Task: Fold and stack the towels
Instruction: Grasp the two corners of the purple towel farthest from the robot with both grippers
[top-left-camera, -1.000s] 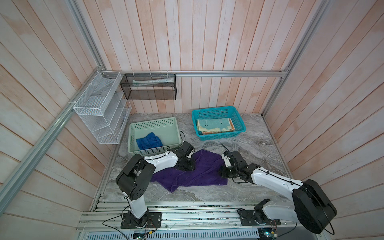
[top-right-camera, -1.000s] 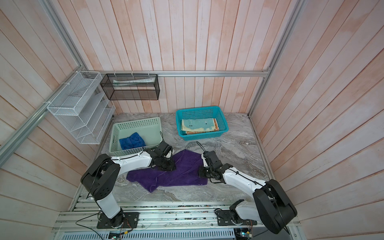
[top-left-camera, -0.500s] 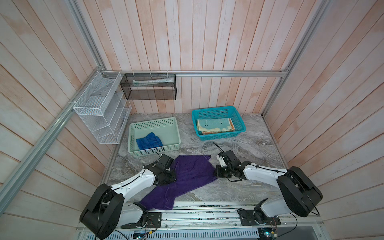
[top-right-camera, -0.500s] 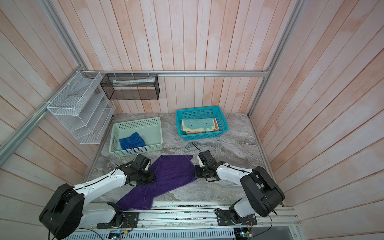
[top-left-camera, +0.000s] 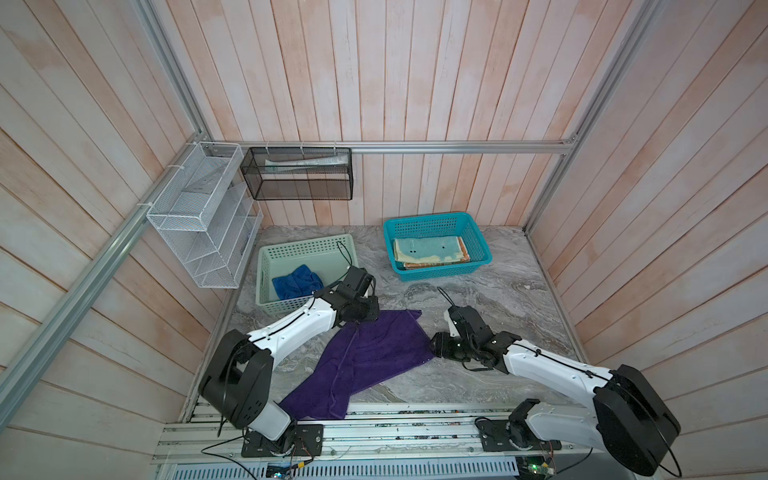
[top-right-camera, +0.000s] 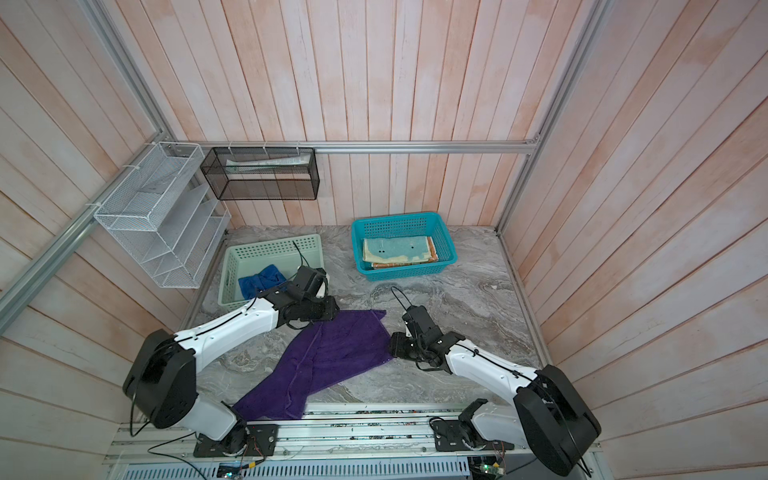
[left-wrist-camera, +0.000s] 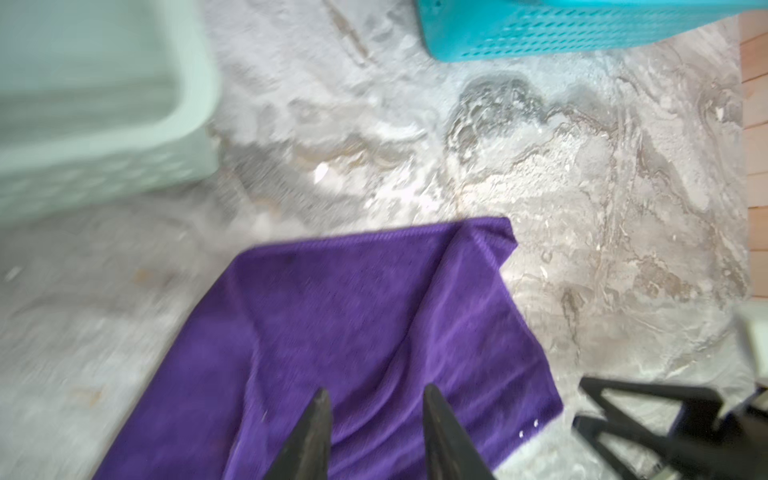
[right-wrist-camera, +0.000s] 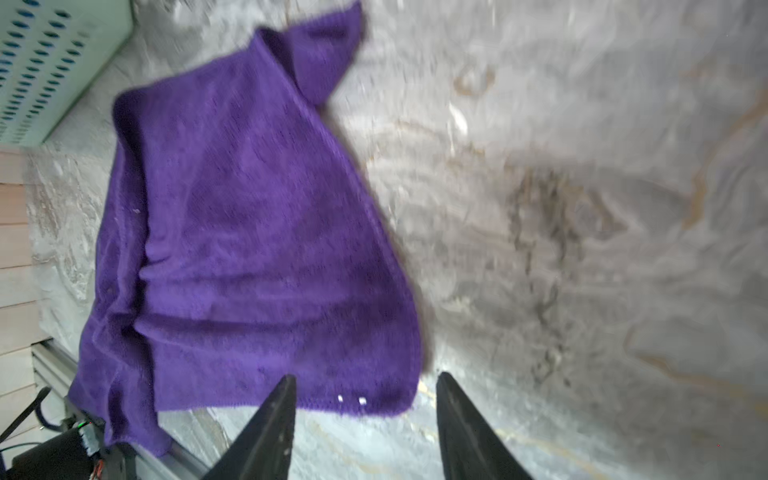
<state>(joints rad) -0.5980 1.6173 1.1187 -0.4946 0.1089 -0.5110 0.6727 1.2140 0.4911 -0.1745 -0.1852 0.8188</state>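
Observation:
A purple towel (top-left-camera: 374, 353) (top-right-camera: 332, 353) lies creased and slanted on the marble table, its near end reaching over the front edge. My left gripper (top-left-camera: 368, 311) (left-wrist-camera: 376, 392) hovers over the towel's far left corner, its fingers apart and nothing pinched. My right gripper (top-left-camera: 434, 347) (right-wrist-camera: 365, 376) stands open just off the towel's right corner (right-wrist-camera: 395, 399), not touching it. A crumpled blue towel (top-left-camera: 297, 281) sits in the mint basket (top-left-camera: 305, 245). A folded teal towel (top-left-camera: 428, 249) lies on an orange one (top-left-camera: 415, 264) in the teal basket (top-left-camera: 432, 220).
A white wire rack (top-left-camera: 199, 216) and a black mesh basket (top-left-camera: 297, 174) hang on the walls at back left. The aluminium rail (top-left-camera: 415, 419) runs along the table's front edge. Bare marble (top-left-camera: 498, 299) lies between the right arm and the teal basket.
The right gripper has opened and let go of the towel's right corner. The towel now stretches slanted toward the front edge. The left gripper has come back to the far left corner.

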